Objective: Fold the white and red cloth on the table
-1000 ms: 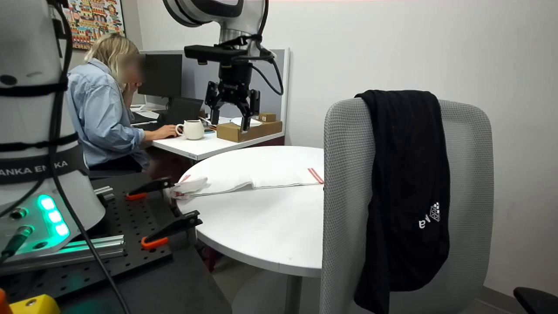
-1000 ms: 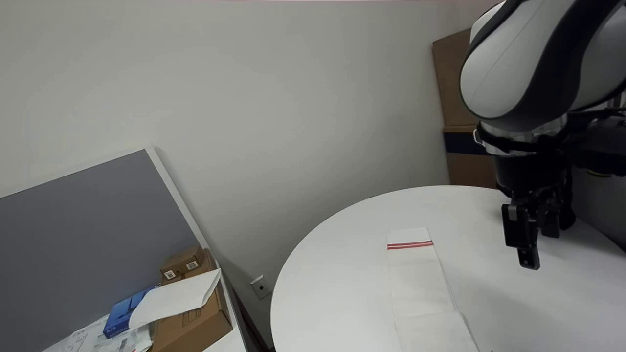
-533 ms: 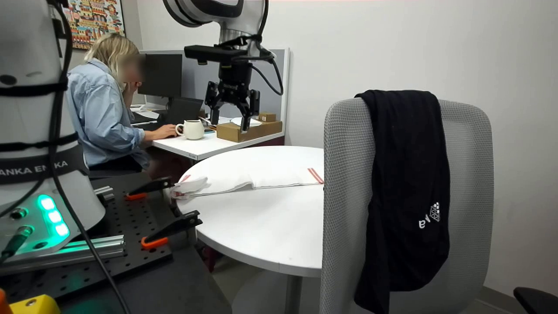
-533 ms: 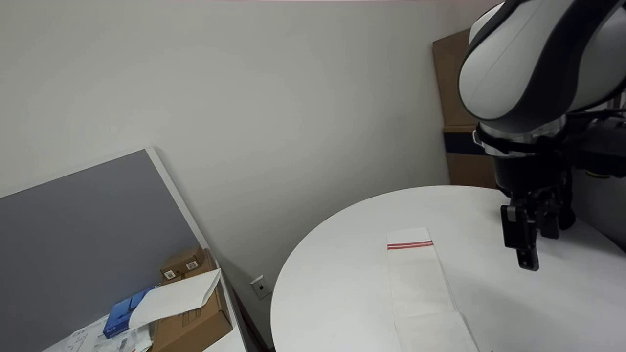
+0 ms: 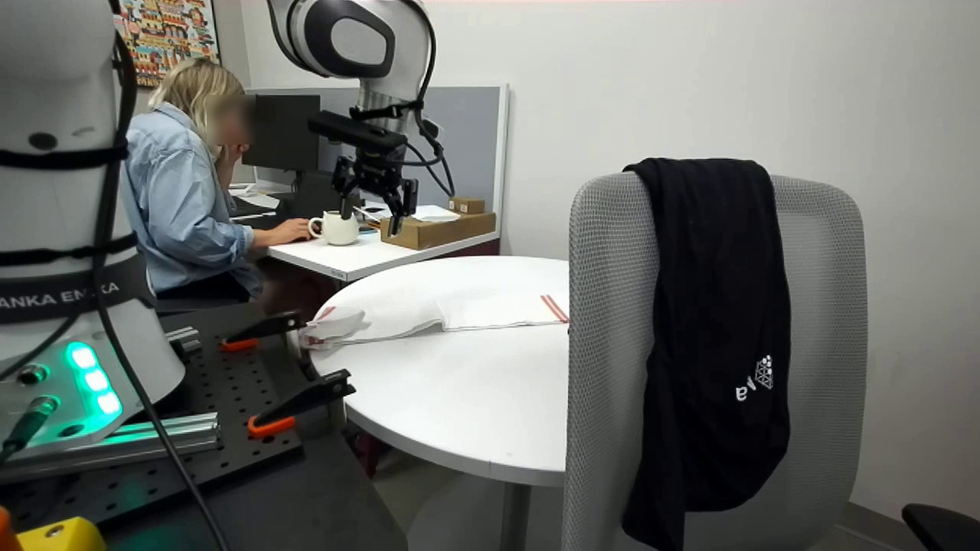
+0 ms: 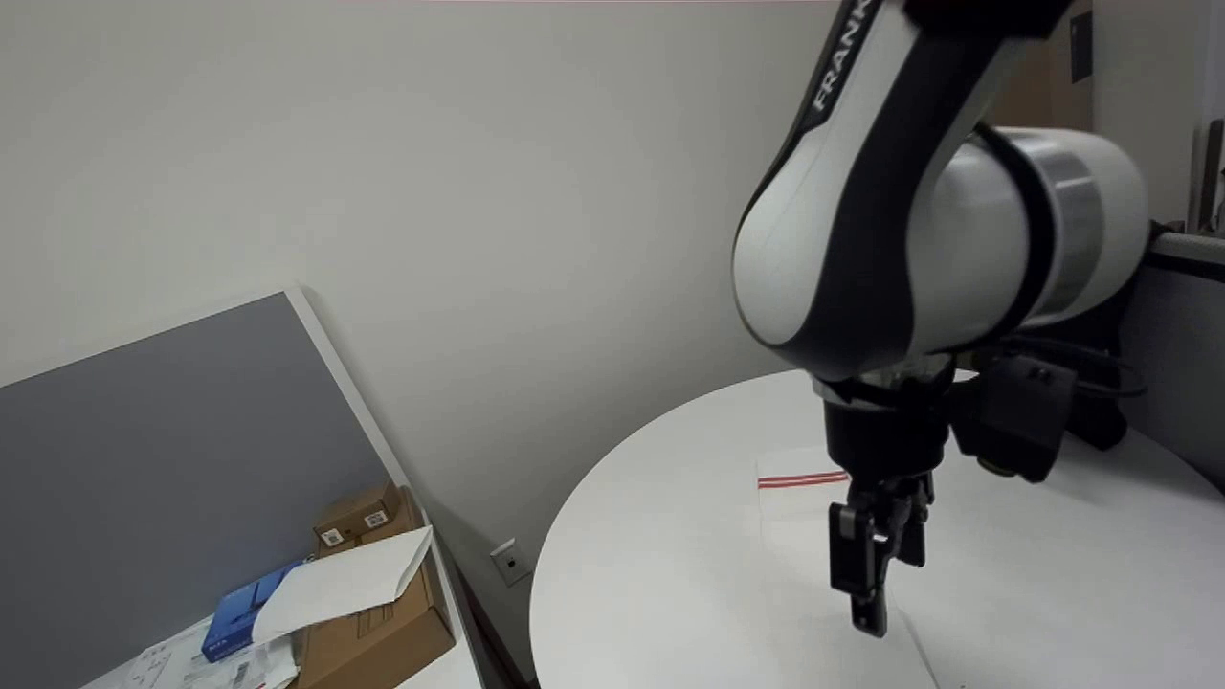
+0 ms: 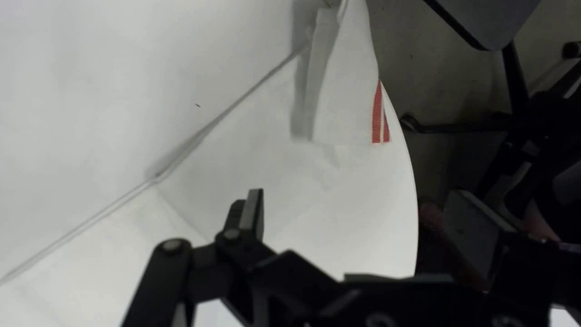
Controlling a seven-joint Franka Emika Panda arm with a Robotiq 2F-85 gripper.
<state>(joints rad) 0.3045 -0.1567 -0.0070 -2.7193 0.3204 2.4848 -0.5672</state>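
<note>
1. In an exterior view: pincer [image 5: 371,222] hangs above the worktop [image 5: 459,405], jaws spread wide, nothing held. White and red cloth [image 5: 498,312] lies lower, a long strip, bunched end toward the robot base [image 5: 115,329].
2. In an exterior view: pincer [image 6: 890,591] masks part of the strip's right edge; flat striped end lies beyond.
3. Wrist view: long axis runs lower left to upper right. Striped flap [image 7: 348,86] (bunched end, I reckon) sits by the rim, up-frame from the jaws: likely the next grasp.
</note>
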